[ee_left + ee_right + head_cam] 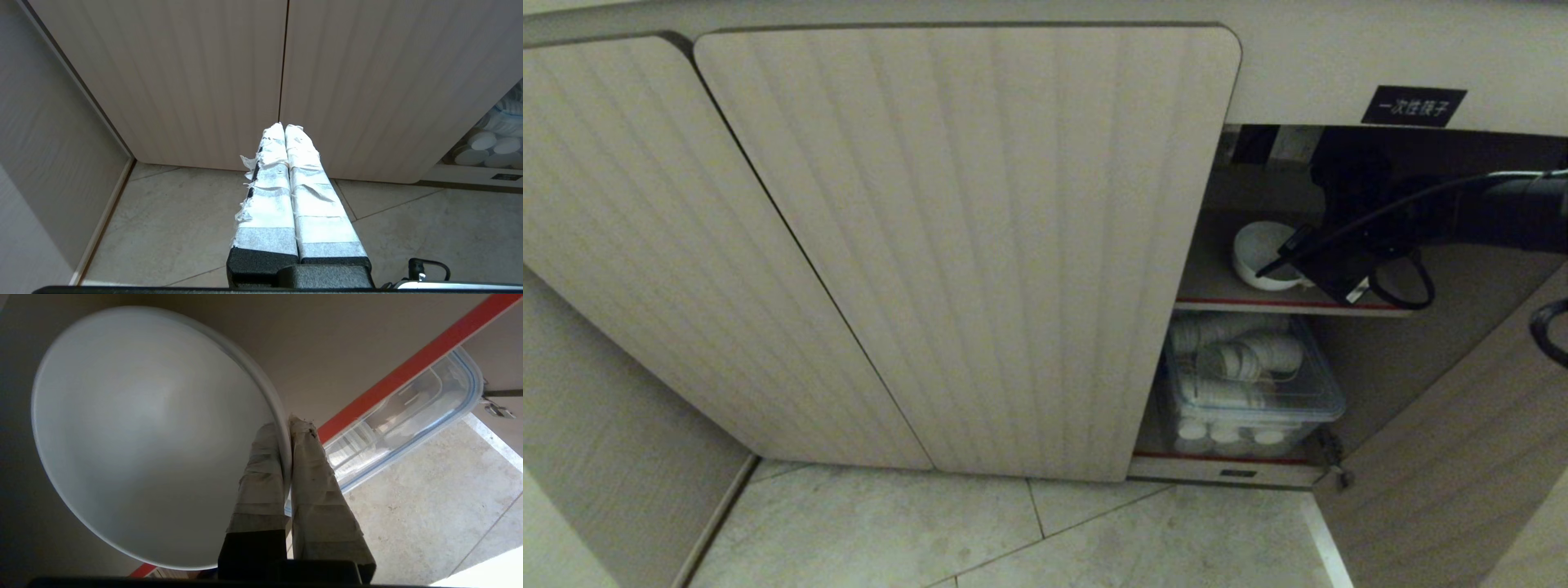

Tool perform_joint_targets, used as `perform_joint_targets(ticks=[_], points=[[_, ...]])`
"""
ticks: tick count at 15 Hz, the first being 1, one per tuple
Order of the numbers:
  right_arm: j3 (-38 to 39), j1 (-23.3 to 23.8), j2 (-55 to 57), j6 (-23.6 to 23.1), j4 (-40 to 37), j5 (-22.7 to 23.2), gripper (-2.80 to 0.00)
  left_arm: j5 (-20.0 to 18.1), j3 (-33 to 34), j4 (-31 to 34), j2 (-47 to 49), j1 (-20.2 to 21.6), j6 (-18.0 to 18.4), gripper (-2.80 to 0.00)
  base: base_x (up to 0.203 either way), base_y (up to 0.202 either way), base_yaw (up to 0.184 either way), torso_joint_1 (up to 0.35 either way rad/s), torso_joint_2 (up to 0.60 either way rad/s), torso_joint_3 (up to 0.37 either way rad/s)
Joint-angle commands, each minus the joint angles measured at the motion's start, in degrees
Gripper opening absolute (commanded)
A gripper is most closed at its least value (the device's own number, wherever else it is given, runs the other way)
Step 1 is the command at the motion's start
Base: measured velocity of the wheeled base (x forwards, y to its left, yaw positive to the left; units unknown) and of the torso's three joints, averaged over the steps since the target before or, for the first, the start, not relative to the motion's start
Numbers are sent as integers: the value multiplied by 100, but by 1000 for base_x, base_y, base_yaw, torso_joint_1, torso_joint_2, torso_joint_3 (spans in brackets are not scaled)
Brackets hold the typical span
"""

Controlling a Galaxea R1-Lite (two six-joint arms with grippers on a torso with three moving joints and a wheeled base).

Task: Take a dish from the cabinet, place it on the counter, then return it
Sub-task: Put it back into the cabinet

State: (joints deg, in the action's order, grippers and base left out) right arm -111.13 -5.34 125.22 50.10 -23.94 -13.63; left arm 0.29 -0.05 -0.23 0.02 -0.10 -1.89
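The dish (1260,247), a small plain white bowl, is on the upper red-edged shelf (1217,304) of the open cabinet (964,245). My right gripper (1272,265) reaches into the cabinet from the right and is shut on the dish's near rim. In the right wrist view the taped fingers (261,465) pinch the rim, one inside the dish (143,437) and one outside, at my right gripper (286,425). Whether the dish rests on the shelf or hangs just above it I cannot tell. My left gripper (284,127) is shut and empty, parked low before the closed doors. The counter is out of view.
A clear plastic box (1258,400) of white ribbed cups fills the lower shelf under the dish. A black label (1413,105) sits above the opening. The opened door (1462,457) stands at the right. Closed ribbed doors (629,245) cover the left. Pale floor tiles (1013,531) lie below.
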Motion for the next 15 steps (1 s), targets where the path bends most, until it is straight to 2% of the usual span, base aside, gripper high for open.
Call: perform_joint_targets(ticks=[1,6,15], points=[[4,-2,37,47,-5,-20,-280,6,5,-4,-2,1,-4,-280,0,0,0,0,0,0],[4,-29,66,342,-5,-52,-280,1,-4,-4,-2,1,-4,-280,0,0,0,0,0,0],[4,-29,212,346,247,-211,-280,6,-1,-4,-2,1,-4,-280,0,0,0,0,0,0]])
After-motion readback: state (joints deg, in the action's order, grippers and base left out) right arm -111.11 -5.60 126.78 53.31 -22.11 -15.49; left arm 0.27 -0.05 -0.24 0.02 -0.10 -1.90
